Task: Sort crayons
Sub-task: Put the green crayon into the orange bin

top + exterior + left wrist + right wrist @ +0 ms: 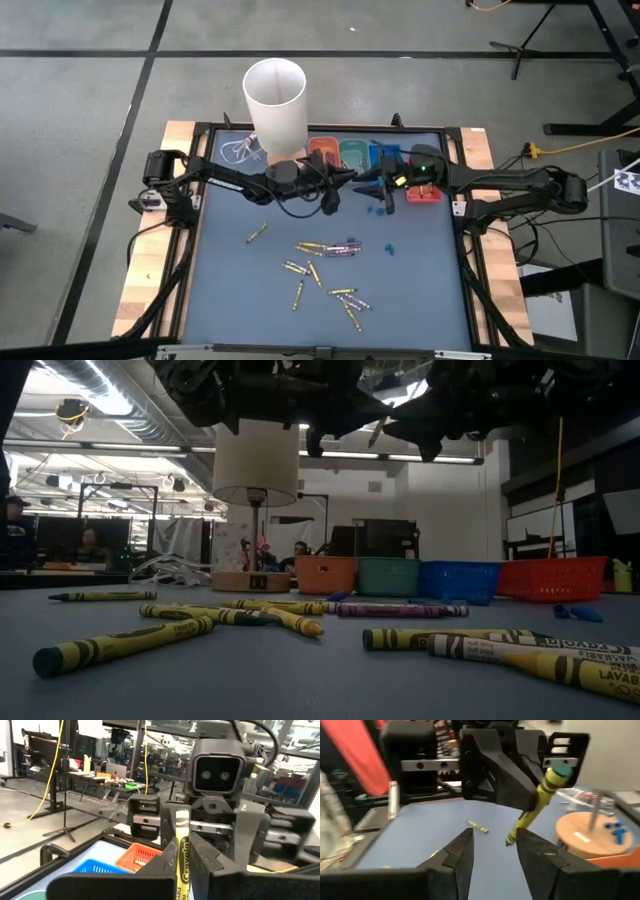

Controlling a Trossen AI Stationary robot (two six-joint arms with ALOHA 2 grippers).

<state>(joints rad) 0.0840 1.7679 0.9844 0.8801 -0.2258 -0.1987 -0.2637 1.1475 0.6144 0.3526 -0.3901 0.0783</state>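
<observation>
Left gripper [182,865]: raised above the back of the table near the baskets, its fingers pinching a yellow crayon [536,806] by the middle, so both ends stick out free.
Reason for the grip: the crayon is offered tip-down toward the other arm, which looks like a handover in mid-air and not a drop.
Right gripper [492,851]: facing the left one at close range, fingers spread with a gap between them, nothing held; it seems lined up to close on the crayon's lower end.
Crayons on the table [322,273]: mostly yellow ones with at least one purple among them, scattered over the middle and front of the blue mat [230,290], well apart from the baskets.
Baskets [450,579]: orange, green, blue and red in a row at the back edge; the red basket [422,194] lies just under the right arm.
White lamp [275,103]: tall, on a round wooden base at the back left, near the left arm's path.
Blue bits [388,248]: small loose pieces on the mat, not crayons.
In the way: both arms crowd the space over the baskets, so the handover leaves little room to swing.
Background: people sit at desks in the room beyond.
</observation>
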